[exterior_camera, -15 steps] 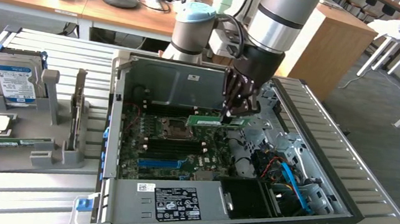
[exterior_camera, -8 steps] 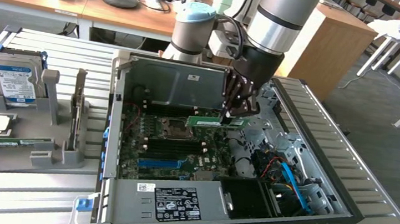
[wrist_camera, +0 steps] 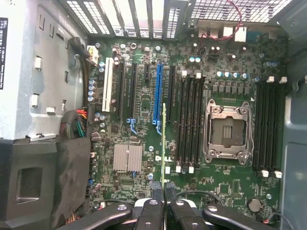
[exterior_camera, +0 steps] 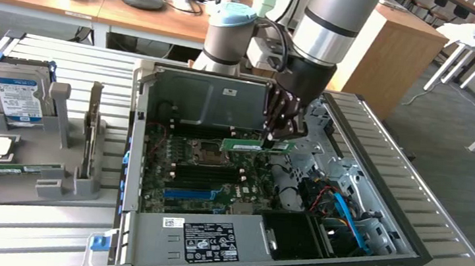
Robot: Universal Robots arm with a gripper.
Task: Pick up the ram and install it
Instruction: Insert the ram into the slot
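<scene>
My fingers [wrist_camera: 154, 211] are clenching the ram [wrist_camera: 164, 139] near its middle, holding it on edge above the motherboard [wrist_camera: 225, 191]. I am judging it light, stiff and fragile.

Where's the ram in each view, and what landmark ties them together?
Exterior view: ram held in the pincer, above the motherboard.
Wrist view: ram edge-on, a thin green strip beside the blue slot.
Shared landmark: the CPU socket.
</scene>
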